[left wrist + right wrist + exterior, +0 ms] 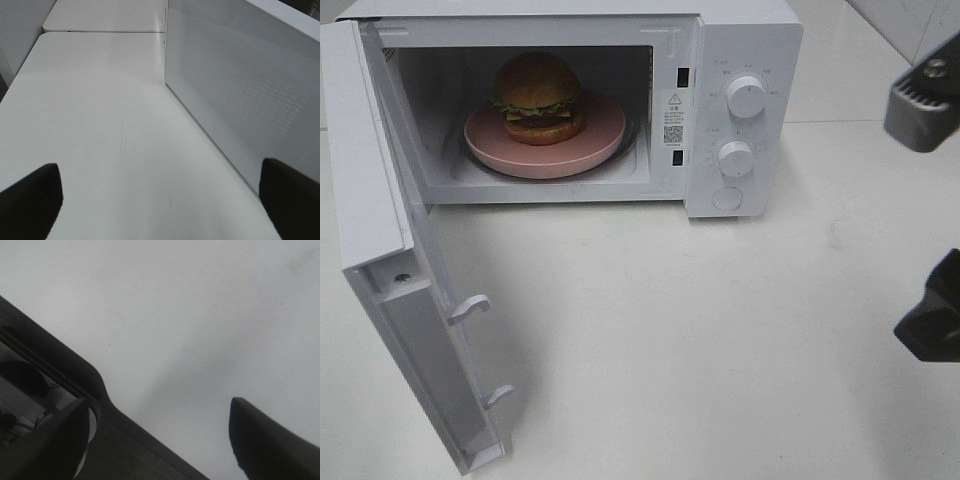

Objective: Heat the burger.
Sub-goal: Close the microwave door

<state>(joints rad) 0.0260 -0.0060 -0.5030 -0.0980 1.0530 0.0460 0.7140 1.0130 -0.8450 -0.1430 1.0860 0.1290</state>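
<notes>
The burger (539, 96), with a golden-brown bun, green lettuce and cheese, sits on a round pink plate (590, 150) inside the white microwave (740, 40). The microwave door (380, 200) hangs wide open toward the front left. My left gripper (160, 200) is open, its dark fingertips (30, 200) far apart over bare table beside the door's dotted outer face (240, 90). It does not show in the high view. My right gripper (165, 440) is open and holds nothing above the white table. Only parts of the right arm (930, 95) show at the high view's right edge.
Two round knobs (747, 97) and a button are on the microwave's right panel. The white table (720, 340) spreads out in front of the oven. A dark table edge (60, 375) runs under the right gripper. A seam between tabletops (100, 31) lies beyond the left gripper.
</notes>
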